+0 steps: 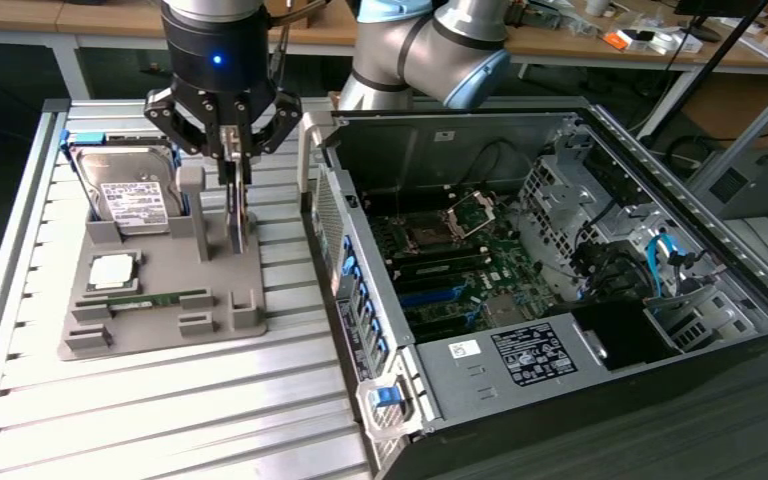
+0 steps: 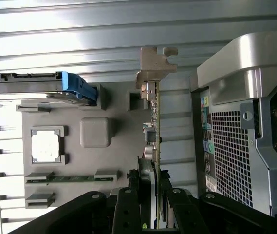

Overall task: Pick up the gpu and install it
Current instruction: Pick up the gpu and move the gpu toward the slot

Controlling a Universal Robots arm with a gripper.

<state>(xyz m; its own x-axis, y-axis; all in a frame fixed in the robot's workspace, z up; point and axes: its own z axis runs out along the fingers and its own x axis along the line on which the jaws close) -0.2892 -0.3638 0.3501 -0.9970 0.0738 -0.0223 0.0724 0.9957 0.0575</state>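
Observation:
The gpu point(image 1: 236, 215) is a thin dark card standing on edge over the grey holder tray point(image 1: 157, 335), next to the open computer case point(image 1: 704, 290). My gripper point(image 1: 231, 160) comes down on it from above, its fingers pressed against both faces of the card's upper edge. In the wrist view the gpu point(image 2: 156, 131) runs edge-on away from my gripper point(image 2: 152, 187), with its silver end bracket point(image 2: 154, 66) at the far end. I cannot tell whether the card's lower edge still rests in the tray point(image 2: 123, 146).
The tray also holds a silver hard drive point(image 1: 131, 195) in a blue frame, a processor point(image 1: 112, 270) and a green memory stick point(image 1: 144, 298). The case lies open with its motherboard point(image 1: 464, 280) exposed. The case's perforated rear wall point(image 2: 230, 146) stands close beside the card.

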